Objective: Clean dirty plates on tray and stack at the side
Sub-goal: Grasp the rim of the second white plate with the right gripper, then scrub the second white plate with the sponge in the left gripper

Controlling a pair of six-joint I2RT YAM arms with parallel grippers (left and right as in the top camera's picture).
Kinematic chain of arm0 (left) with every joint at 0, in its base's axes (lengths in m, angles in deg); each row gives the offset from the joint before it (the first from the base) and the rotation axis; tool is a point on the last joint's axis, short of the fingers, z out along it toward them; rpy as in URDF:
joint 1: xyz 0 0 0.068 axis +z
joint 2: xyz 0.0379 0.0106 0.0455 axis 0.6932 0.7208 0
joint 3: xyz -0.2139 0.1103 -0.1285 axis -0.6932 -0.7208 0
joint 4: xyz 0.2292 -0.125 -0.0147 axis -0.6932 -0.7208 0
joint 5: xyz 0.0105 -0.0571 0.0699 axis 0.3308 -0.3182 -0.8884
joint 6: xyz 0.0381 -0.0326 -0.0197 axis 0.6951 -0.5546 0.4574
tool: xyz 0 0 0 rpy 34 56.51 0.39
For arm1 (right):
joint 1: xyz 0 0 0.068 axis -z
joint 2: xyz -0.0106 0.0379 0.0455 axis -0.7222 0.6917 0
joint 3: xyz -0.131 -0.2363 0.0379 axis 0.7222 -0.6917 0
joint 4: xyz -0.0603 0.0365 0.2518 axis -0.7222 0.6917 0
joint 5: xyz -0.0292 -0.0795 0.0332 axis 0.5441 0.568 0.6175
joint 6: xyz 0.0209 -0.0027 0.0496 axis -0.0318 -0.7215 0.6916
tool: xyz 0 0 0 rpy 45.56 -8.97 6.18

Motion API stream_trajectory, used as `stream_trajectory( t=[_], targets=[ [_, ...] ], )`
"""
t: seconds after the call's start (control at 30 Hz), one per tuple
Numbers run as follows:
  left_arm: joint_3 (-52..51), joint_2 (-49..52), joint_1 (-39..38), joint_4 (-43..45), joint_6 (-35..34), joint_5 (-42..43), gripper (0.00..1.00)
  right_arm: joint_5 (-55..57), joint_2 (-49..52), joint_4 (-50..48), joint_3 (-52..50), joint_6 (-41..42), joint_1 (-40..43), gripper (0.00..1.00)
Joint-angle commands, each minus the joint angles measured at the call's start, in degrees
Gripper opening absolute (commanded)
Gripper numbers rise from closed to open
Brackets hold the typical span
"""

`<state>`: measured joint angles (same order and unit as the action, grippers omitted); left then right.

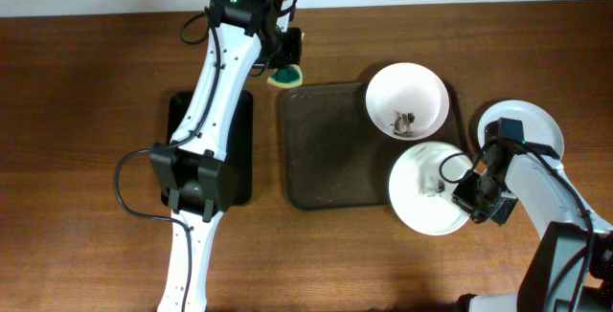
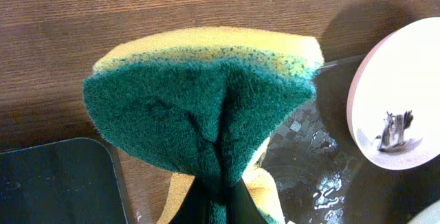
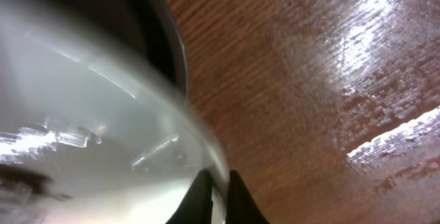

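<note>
My left gripper (image 1: 287,55) is shut on a green and yellow sponge (image 1: 286,77), held just beyond the far left corner of the dark brown tray (image 1: 326,149); the sponge fills the left wrist view (image 2: 206,100). One smudged white bowl (image 1: 407,100) lies at the tray's far right corner and shows in the left wrist view (image 2: 399,93). A second smudged bowl (image 1: 421,207) overhangs the tray's near right corner. My right gripper (image 1: 466,189) is shut on its right rim (image 3: 218,189). A third dish (image 1: 525,121) lies on the table to the right, partly hidden by my right arm.
A smaller narrow black tray (image 1: 238,149) lies left of the brown tray, under my left arm; its corner shows in the left wrist view (image 2: 48,183). The brown tray's surface looks wet (image 2: 323,169). The table is brown wood (image 3: 309,80).
</note>
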<state>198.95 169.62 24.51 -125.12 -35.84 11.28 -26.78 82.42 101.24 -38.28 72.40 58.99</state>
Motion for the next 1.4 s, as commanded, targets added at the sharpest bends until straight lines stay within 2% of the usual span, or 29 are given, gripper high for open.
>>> stream_trajectory(
  t=[0.0, 0.1, 0.17, 0.2, 0.33, 0.4, 0.47, 0.57, 0.6, 0.67, 0.73, 0.83, 0.9, 1.0, 1.17, 1.3, 1.37],
  targets=[
    [-0.3, -0.5, 0.3, 0.3, -0.1, -0.4, 0.00, -2.8, 0.4, 0.0, 0.5, -3.6, -0.8, 0.04],
    [-0.3, -0.5, 0.3, 0.3, -0.1, -0.4, 0.00, -3.0, -0.1, 4.2, 10.2, -4.9, -11.1, 0.04],
    [-0.3, -0.5, 0.3, 0.3, -0.1, -0.4, 0.00, -1.6, 0.7, 2.3, 18.6, -4.9, -22.3, 0.04],
    [-0.3, -0.5, 0.3, 0.3, -0.1, -0.4, 0.00, 2.1, 2.9, -1.8, 21.8, -4.9, -27.9, 0.04],
    [-0.3, -0.5, 0.3, 0.0, 1.4, -0.5, 0.00, 0.5, 11.4, -6.7, 24.7, -9.4, -31.9, 0.04],
    [-0.3, -0.5, 0.3, 0.0, 1.4, -0.4, 0.00, 0.0, 15.0, -5.1, 24.7, -9.9, -32.6, 0.04],
    [-0.3, -0.5, 0.3, 0.1, 1.4, -0.4, 0.00, -5.0, 18.6, -3.3, 24.5, -13.7, -32.7, 0.06],
    [-0.3, -0.5, 0.3, 0.1, 1.4, -0.4, 0.00, -9.5, 19.3, -2.0, 24.5, -11.5, -32.2, 0.51],
    [-0.3, -0.5, 0.3, -0.2, 1.4, -0.4, 0.00, -10.5, 19.3, -0.2, 24.5, -6.5, -31.7, 0.51],
    [-0.3, -0.5, 0.3, -3.3, 1.4, -0.4, 0.00, -11.2, 19.3, 2.2, 24.2, 1.5, -31.3, 0.48],
    [-0.9, -0.5, 0.2, -5.2, 1.4, -0.4, 0.00, -9.9, 19.3, -1.4, 21.4, 4.9, -31.4, 0.44],
    [-0.9, -0.5, 0.2, -5.9, 1.4, -0.4, 0.00, -5.7, 19.4, -5.4, 20.3, 4.8, -29.6, 0.33],
    [-0.9, -0.5, 0.2, -6.5, 1.4, -0.4, 0.00, -6.8, 19.4, -8.6, 18.7, 4.2, -27.5, 0.24],
    [-0.9, -0.5, -0.1, -7.9, 2.5, 0.0, 0.00, -11.8, 19.4, -12.1, 17.5, 0.7, -25.0, 0.04],
    [-4.5, -0.5, -3.4, -8.2, 13.5, 9.8, 0.00, -14.2, 19.4, -14.3, 17.5, -0.4, -25.0, 0.04],
    [-20.1, -0.5, -5.7, -1.6, 15.4, 11.9, 0.00, -15.2, 19.4, -14.3, 17.5, -1.5, -25.0, 0.04],
    [-29.4, -0.5, -7.1, 6.3, 15.3, 15.1, 0.00, -15.4, 19.4, -14.3, 17.5, -1.5, -24.7, 0.04]
  ],
)
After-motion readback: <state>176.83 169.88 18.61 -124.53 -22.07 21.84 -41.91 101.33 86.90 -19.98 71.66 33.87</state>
